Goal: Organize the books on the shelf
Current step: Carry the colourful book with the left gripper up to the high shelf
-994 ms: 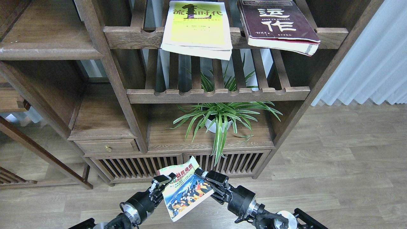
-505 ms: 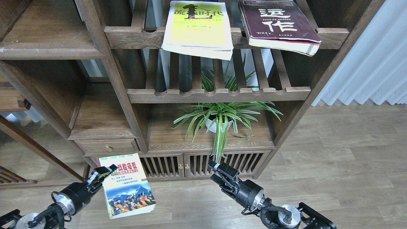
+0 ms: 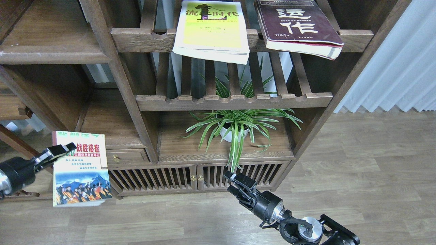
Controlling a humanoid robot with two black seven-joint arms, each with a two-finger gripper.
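Observation:
My left gripper (image 3: 63,150) is at the far left, shut on the top left edge of the small colourful-picture book (image 3: 81,173), which hangs upright in front of the low left cabinet. My right gripper (image 3: 238,182) is low in the middle, open and empty, in front of the cabinet doors. The yellow-green book (image 3: 211,30) and the thick maroon book (image 3: 299,25) lie flat on the upper slatted rack, overhanging its front rail. The solid dark-brown shelf (image 3: 51,54) with a worn front edge is at the upper left, well above my left gripper.
A spider plant in a white pot (image 3: 235,131) stands under the lower slatted rack (image 3: 235,101). A small drawer (image 3: 117,158) and slatted cabinet doors (image 3: 163,178) lie below. A slanted wooden post (image 3: 119,75) divides the unit. A white curtain (image 3: 398,68) hangs at the right.
My right gripper opened a little more and drew back slightly from the colourful book. My left gripper carried the book from the centre to the far left and upward, turning it upright.

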